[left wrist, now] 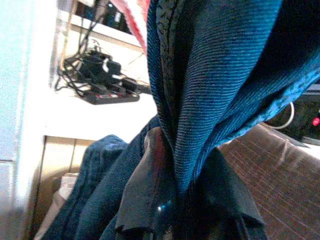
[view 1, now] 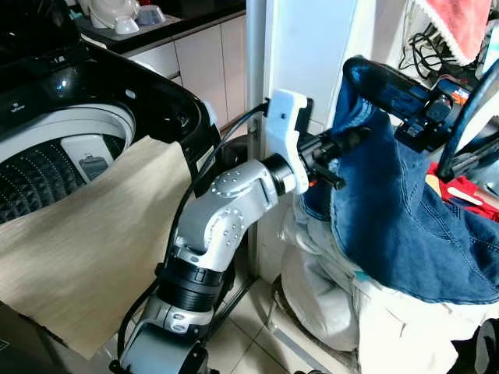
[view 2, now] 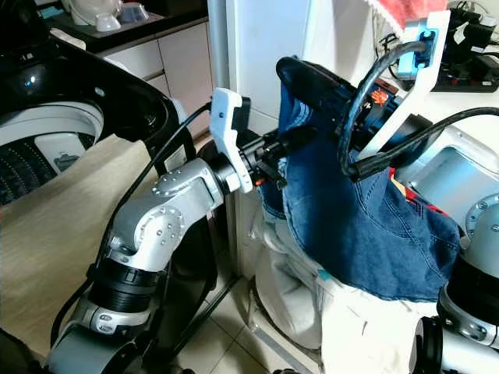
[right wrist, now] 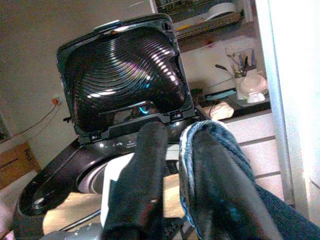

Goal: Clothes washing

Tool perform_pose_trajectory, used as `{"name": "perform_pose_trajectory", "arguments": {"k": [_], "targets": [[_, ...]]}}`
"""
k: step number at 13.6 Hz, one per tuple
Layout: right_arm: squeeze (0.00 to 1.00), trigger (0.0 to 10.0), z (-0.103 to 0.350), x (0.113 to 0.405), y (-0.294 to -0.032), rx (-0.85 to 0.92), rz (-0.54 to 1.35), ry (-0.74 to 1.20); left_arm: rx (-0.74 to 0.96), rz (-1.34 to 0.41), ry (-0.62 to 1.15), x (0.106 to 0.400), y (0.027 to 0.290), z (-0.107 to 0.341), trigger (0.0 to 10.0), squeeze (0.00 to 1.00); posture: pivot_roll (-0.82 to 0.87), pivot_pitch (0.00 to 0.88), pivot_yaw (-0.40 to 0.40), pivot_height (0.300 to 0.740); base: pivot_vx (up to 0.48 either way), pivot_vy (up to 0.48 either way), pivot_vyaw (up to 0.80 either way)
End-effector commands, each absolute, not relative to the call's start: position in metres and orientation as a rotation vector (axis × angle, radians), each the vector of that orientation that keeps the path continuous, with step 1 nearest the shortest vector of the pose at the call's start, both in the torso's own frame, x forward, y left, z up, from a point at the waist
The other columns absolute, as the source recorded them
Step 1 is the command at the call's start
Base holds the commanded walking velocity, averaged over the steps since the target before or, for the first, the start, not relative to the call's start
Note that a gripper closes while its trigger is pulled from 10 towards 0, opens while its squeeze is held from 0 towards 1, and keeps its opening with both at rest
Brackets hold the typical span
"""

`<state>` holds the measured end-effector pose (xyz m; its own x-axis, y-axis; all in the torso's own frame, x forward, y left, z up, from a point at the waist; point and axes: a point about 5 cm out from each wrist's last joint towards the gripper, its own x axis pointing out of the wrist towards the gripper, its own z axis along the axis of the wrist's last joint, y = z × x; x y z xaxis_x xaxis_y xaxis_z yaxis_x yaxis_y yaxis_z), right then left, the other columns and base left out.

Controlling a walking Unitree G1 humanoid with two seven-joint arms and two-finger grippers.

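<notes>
Both arms are raised in front of me, working one blue denim garment (view 1: 405, 218).

Right gripper (view 1: 370, 74): held high, fingers closed on the top edge of the denim. In the right wrist view I see the folded hem pinched between the two black fingers (right wrist: 215, 185). The cloth hangs down from this grip.

Left gripper (view 1: 343, 144): reaches in from the side at the denim's left edge. In the left wrist view the fabric is bunched tightly at the fingertips, which appear shut on a fold of it.

The denim drapes over a heap of white laundry (view 1: 327, 288) beside the white pillar (view 1: 257, 54), well to the right of the washing machine (view 1: 54, 117).

Washing machine: top-loader, black body, lid (right wrist: 125, 75) standing open. The drum (view 1: 31, 175) is visible under the rim. A beige cloth (view 1: 86, 241) lies over the machine's front edge and hangs down its side.

A red cloth (view 1: 460, 27) hangs at the upper right. A power strip (left wrist: 107, 92) with cables sits on a white shelf behind the denim.
</notes>
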<state>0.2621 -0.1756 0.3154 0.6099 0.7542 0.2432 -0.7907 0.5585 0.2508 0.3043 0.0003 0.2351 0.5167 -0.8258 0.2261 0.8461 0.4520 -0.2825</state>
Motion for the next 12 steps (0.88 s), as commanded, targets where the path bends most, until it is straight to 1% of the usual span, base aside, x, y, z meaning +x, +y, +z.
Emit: {"name": "perform_pose_trajectory", "arguments": {"k": [1,2,3,4,5,6,7,8,9,10,11,12], "targets": [[1.0,10.0,0.32,0.26,-0.185,0.341,0.867,-0.143,-0.386,-0.98,-0.1,0.311,0.009,0.241,0.0,0.0,-0.12,0.0,0.038,0.74,0.0,0.0,0.0],[1.0,10.0,0.322,0.259,-0.198,0.304,0.782,-0.143,-0.372,-0.913,-0.156,0.319,0.024,0.251,0.0,0.0,-0.11,0.0,0.031,0.74,0.0,0.0,0.0],[0.0,10.0,0.322,0.257,-0.214,0.251,0.695,-0.141,-0.341,-0.821,-0.233,0.331,0.047,0.268,0.0,0.0,-0.11,0.0,0.029,0.74,0.0,0.0,0.0],[0.0,10.0,0.321,0.255,-0.223,0.217,0.651,-0.139,-0.314,-0.742,-0.288,0.34,0.065,0.282,0.0,0.0,-0.11,0.0,0.029,0.74,0.0,0.0,0.0],[0.0,10.0,0.311,0.254,-0.228,0.156,0.606,-0.097,-0.242,-0.602,-0.4,0.352,0.096,0.309,0.0,0.0,-0.1,0.0,0.032,0.74,0.0,0.0,0.0],[0.0,10.0,0.304,0.253,-0.224,0.142,0.616,-0.067,-0.177,-0.494,-0.481,0.357,0.118,0.33,0.0,0.0,-0.1,0.0,0.033,0.74,0.0,0.0,0.0],[0.0,10.0,0.29,0.251,-0.215,0.116,0.648,-0.016,0.09,-0.208,-0.654,0.361,0.166,0.377,0.0,0.0,-0.09,0.0,0.032,0.74,0.0,0.0,0.0],[0.0,10.0,0.283,0.253,-0.209,0.115,0.667,-0.007,0.437,0.188,-0.815,0.35,0.217,0.43,0.0,0.0,-0.08,0.0,0.03,0.74,0.0,0.0,0.0],[0.0,10.0,0.283,0.254,-0.205,0.112,0.685,-0.008,0.59,0.337,-0.877,0.341,0.234,0.452,0.0,0.0,-0.08,0.0,0.03,0.74,0.0,0.0,0.0],[0.0,10.0,0.278,0.254,-0.191,0.083,0.728,0.007,0.754,0.418,-0.809,0.345,0.251,0.46,0.0,0.0,-0.07,0.0,0.031,0.74,0.0,0.0,0.0],[0.0,10.0,0.27,0.251,-0.178,0.049,0.767,0.032,0.811,0.332,-0.564,0.37,0.258,0.43,0.0,0.0,-0.07,0.0,0.034,0.74,0.0,0.0,0.0],[0.0,10.0,0.265,0.249,-0.168,0.033,0.796,0.052,0.786,0.241,-0.358,0.389,0.262,0.39,0.0,0.0,-0.07,0.0,0.034,0.74,0.0,0.0,0.0]]}}
